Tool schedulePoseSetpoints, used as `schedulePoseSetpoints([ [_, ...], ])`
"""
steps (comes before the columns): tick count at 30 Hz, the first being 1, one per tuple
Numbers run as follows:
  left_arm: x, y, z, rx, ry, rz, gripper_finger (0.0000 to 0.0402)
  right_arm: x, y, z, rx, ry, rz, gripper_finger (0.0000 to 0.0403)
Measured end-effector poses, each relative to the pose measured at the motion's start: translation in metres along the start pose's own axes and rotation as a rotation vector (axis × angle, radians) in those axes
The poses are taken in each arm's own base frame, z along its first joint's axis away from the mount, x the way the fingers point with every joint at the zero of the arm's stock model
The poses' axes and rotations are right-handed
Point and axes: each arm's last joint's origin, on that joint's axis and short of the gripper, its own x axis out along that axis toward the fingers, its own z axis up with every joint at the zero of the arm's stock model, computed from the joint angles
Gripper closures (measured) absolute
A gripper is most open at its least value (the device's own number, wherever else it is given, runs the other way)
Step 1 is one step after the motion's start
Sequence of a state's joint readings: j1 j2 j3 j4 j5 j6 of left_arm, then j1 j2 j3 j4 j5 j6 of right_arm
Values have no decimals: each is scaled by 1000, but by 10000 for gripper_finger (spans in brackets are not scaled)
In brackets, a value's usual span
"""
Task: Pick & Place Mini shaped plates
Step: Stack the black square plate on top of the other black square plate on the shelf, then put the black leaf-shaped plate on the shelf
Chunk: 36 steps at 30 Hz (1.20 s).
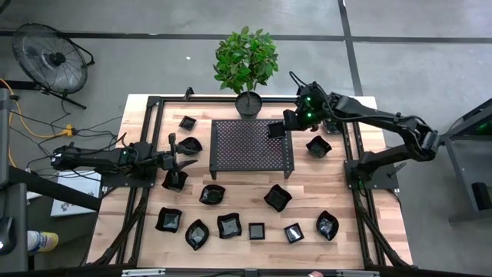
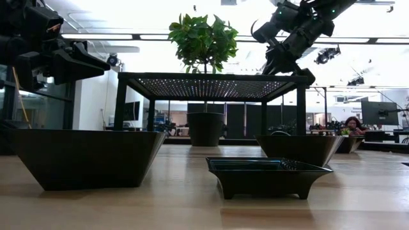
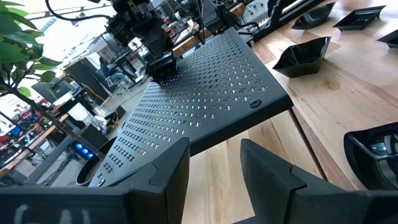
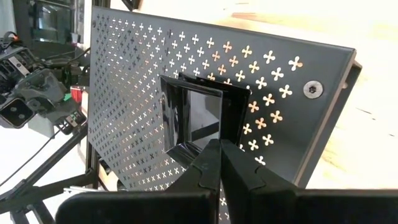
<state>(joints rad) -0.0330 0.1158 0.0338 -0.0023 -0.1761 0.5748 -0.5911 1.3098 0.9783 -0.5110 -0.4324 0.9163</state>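
Right gripper (image 4: 219, 155): it is over the right back corner of the rack (image 1: 250, 145), and its jaws are closed on the rim of a small square plate (image 4: 198, 118). In the right wrist view the two fingers meet on the plate's near edge.
Held plate: it is just over the perforated top of the rack; I cannot tell if it touches the metal. In the high view it shows as a dark square (image 1: 276, 130) at the rack's right back corner.
Left gripper (image 1: 174, 150): it is on the left side of the table (image 1: 154, 200), beside the rack. Its jaws are apart and hold nothing; the left wrist view shows a clear gap between the two fingers (image 3: 168, 174).
Rack: a black metal stand on four legs, in the middle of the table toward the back, with cross-shaped holes in its top.
Other plates: many small black dishes lie on the wood. A row of them (image 1: 257, 229) is along the front of the table, two more (image 1: 277, 197) are between this row and the rack, two are to the right of the rack, and a few (image 1: 187, 122) are to its left near the left gripper.
Plant (image 1: 247, 60): a green plant in a round black pot, behind the rack at the back edge of the table.
Room: a person (image 2: 352, 123) sits far behind the table in the low view.
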Motion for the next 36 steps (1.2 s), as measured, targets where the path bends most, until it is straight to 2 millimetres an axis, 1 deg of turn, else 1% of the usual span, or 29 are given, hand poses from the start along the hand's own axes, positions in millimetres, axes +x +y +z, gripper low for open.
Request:
schedulePoseSetpoints([
  [4, 0, 0, 0, 0, 0, 0, 261, 0, 0, 0, 0, -1, -1, 391],
  [11, 0, 0, 0, 0, 0, 0, 261, 2, 0, 2, -2, -13, -4, 336],
  [15, 0, 0, 0, 0, 0, 0, 261, 3, 2, 4, -31, -30, 15, 318],
  [22, 0, 0, 0, 0, 0, 0, 261, -3, 4, 3, -107, -58, 23, 313],
  [26, 0, 0, 0, 0, 0, 0, 261, -10, 6, 1, -148, -81, 28, 313],
  [36, 0, 0, 0, 0, 0, 0, 261, -43, 7, -4, -278, -163, 44, 313],
])
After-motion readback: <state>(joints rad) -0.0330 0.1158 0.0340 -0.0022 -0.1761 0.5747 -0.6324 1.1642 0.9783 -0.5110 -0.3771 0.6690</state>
